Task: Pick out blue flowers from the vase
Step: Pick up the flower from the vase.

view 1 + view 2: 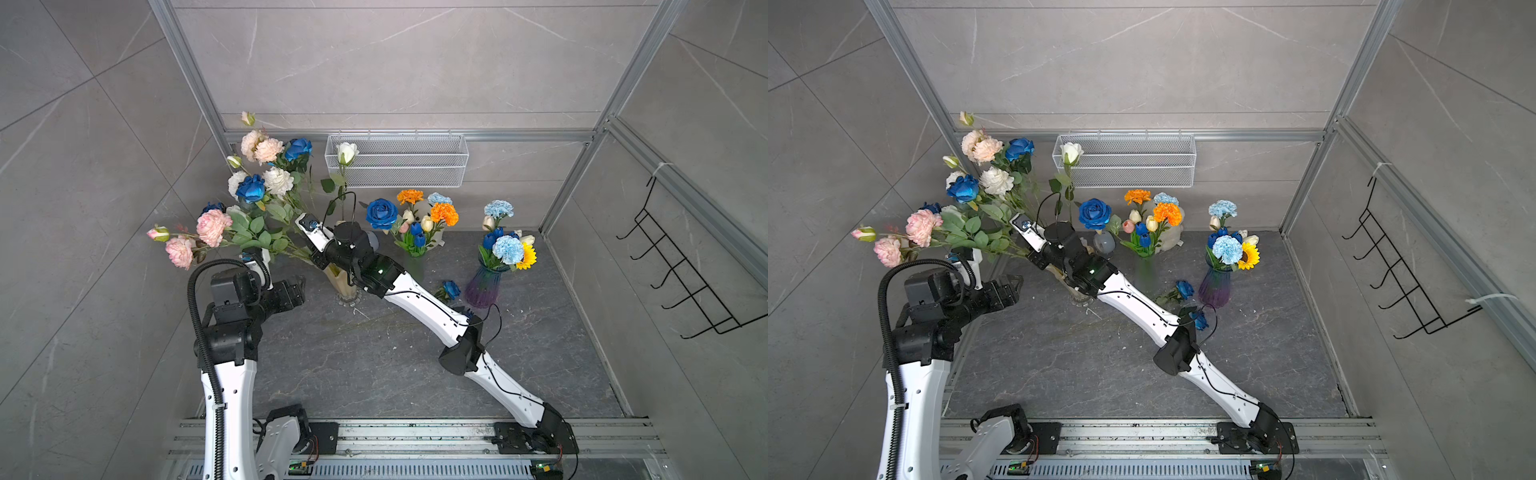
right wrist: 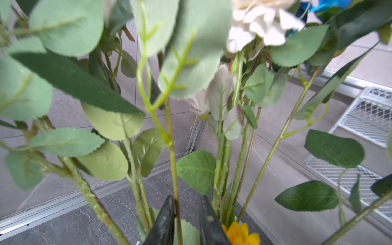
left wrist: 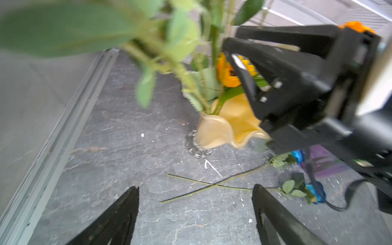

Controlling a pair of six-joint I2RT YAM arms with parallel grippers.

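My right end effector [image 2: 187, 199] sits narrow around one green stem [image 2: 172, 161]; clamped or not, I cannot tell. Leaves [image 2: 197, 171] hide its bloom. My left end effector [image 3: 195, 212] gapes wide.

1. Two orange carnations [image 1: 410, 196] [image 1: 444, 214].
2. Three pale blue carnations [image 1: 439, 198] [image 1: 498, 208] [image 1: 508, 249].
3. Two blue roses [image 1: 1184, 289] [image 1: 1200, 321] lie on the table [image 1: 1100, 374].
4. One white wire basket [image 1: 397, 160].
5. One black hook rack [image 1: 685, 266].

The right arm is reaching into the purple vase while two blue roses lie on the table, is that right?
Not quite. The right gripper is among the stems of the yellow vase, not the purple vase, which stands apart. The left wrist view shows this. The rest holds: two blue roses lie on the table.
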